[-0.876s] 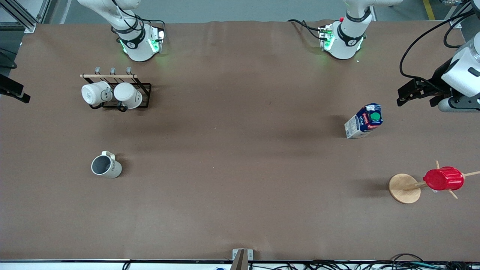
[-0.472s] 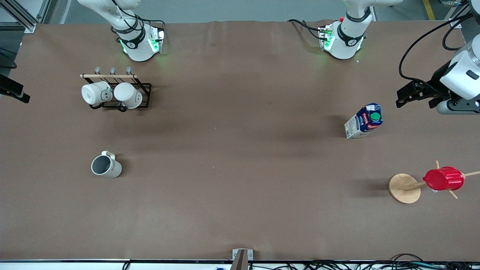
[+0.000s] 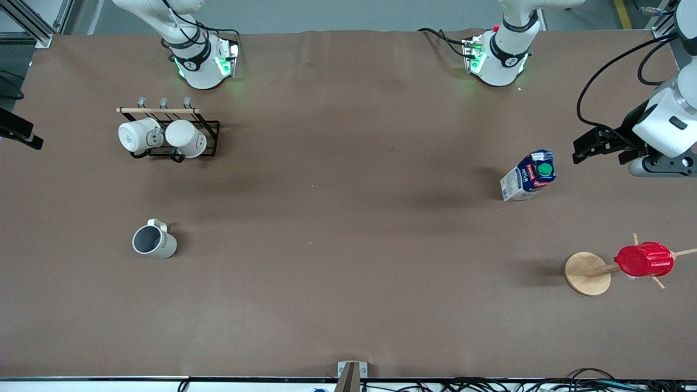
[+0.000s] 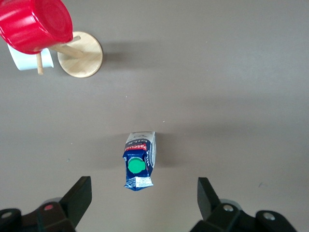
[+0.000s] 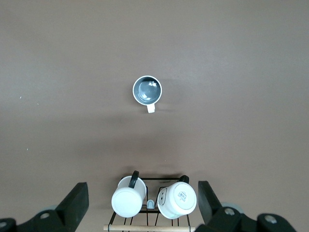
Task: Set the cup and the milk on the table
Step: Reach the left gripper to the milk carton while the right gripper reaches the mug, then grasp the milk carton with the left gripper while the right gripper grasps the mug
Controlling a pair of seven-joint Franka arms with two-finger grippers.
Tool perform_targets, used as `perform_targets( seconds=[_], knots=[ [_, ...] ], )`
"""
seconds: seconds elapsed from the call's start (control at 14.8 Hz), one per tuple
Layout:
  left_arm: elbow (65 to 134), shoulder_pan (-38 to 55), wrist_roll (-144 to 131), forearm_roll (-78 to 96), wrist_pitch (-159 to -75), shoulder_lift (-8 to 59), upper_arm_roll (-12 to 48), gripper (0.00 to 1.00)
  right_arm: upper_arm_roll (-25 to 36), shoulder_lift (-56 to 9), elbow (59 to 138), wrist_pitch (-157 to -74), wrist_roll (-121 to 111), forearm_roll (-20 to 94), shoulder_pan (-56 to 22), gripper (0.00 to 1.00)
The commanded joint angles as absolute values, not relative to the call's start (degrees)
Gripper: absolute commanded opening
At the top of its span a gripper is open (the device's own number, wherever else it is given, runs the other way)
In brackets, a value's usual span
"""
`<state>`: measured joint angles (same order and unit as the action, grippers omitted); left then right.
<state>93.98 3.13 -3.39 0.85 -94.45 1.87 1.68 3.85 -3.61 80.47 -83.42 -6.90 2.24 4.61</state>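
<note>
beneath the left gripper's (image 4: 145, 203) spread fingers (image 4: 79, 195), upright milk (image 4: 139, 160)

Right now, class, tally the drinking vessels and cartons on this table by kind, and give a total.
Pale grey mug standing on the table: 1, the cup
Cream mugs hanging on the black rack: 2
Red ribbed cup on the wooden peg stand: 1
Pale blue-white cup behind the red one: 1
Milk carton: 1, the milk
Total: 6
</note>
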Motion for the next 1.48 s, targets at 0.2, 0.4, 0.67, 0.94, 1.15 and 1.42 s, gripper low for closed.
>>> perform_targets(
  seconds=[0.2,0.4,0.67,0.94,1.15,1.42],
  knots=[
    [108.51,1.68,-2.55,-0.35,-104.82,-1.57,1.41,0.94,3.95,-3.25,80.60,-83.58,-7.47,1.50,4.57,1.00],
    [118.01,0.27,-2.46,-0.53,-112.82,-3.86,1.41,0.93,4.04,-4.04,80.68,-83.76,-7.73,1.32,4.66,1.00],
    [124.70,-0.61,-2.46,-0.53,-117.50,-3.96,1.49,0.92,4.13,-7.90,81.30,-87.36,-7.82,1.67,5.10,1.00],
    [128.93,-0.44,-2.46,-0.53,-121.99,-3.43,1.67,0.92,4.04,-14.76,85.85,-97.26,-9.67,1.67,4.83,1.00],
    [129.20,-0.18,-2.46,-0.53,-123.04,-2.29,1.85,0.92,3.96,-17.74,93.49,-110.61,-11.85,1.58,4.48,1.00],
    [130.34,-0.35,-2.11,-0.96,-124.98,-1.59,1.85,0.92,3.96,-24.68,95.36,-119.17,-17.05,1.67,4.48,1.00]
  ],
)
